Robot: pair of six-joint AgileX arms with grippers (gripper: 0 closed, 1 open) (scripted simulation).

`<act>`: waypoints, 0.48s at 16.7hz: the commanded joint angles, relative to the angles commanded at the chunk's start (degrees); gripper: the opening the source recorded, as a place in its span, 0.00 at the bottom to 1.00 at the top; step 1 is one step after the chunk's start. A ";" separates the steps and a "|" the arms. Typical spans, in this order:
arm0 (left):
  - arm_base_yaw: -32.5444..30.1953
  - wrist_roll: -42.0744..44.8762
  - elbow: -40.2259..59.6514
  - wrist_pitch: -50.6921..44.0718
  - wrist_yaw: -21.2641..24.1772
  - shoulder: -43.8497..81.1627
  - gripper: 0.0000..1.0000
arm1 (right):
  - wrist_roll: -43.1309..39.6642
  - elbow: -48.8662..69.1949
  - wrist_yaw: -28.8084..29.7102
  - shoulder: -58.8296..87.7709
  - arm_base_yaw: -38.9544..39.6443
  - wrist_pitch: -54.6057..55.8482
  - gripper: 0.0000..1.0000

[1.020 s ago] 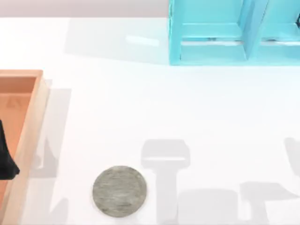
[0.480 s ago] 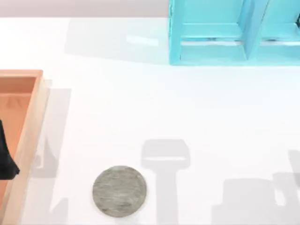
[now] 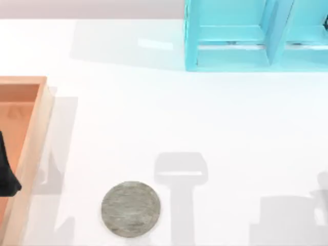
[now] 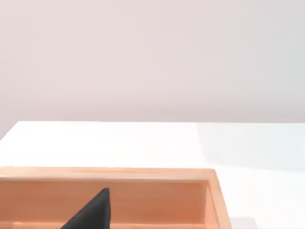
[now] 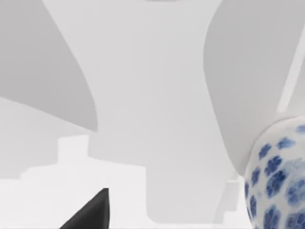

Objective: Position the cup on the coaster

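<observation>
the flat round mottled grey coaster (image 3: 130, 209) lies bare at seven o'clock on the white table (image 3: 154, 123). the small blue-patterned white porcelain cup (image 5: 279, 179) appears beside the right gripper, whose grip i cannot tell. placement outstanding.

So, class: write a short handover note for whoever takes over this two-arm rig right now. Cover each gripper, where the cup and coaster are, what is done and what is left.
Left arm: parked at the table's left, a dark finger tip over the wooden tray.
Right arm: its wrist view looks down on the white table, with the cup close beside a dark finger tip; grip not confirmed.
Coaster: flat on the table, near edge, left of centre, nothing on it.
Done: nothing placed.
Left: confirm the grip, carry the cup to the coaster, set it down upright, release.
</observation>
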 joint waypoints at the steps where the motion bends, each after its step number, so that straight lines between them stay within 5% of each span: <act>1: 0.00 0.00 0.00 0.00 0.00 0.00 1.00 | 0.00 0.00 0.00 0.00 0.00 0.00 0.92; 8: 0.00 0.00 0.00 0.00 0.00 0.00 1.00 | 0.00 0.00 0.00 0.00 0.00 0.00 0.40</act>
